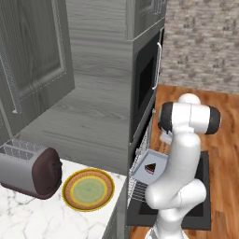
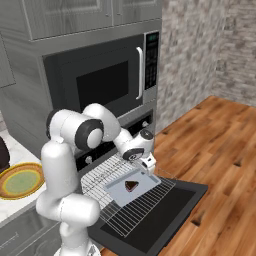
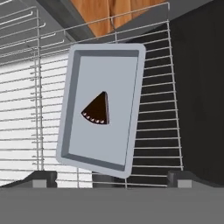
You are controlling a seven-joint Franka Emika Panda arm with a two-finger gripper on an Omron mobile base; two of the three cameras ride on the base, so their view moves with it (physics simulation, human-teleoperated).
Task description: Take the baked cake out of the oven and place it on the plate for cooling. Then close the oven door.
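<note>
No text, label, brand or number can be read anywhere in these pictures. The microwave [image 2: 105, 75] has a keypad strip [image 2: 151, 59] beside its door, but its markings are too small and blurred to make out; the same goes for the oven [image 2: 127, 130] control strip.

toaster [image 1: 29, 170] cut by left edge; oven door's left end behind arm; plate [image 2: 20, 181] cut by left edge.

My arm's bent forward at the elbow, forearm reaching out low, wrist tipped so the gripper [image 2: 148, 162] points down. Jaws are spread wide with nothing between them, both fingertips [image 3: 43, 178] clear.
</note>
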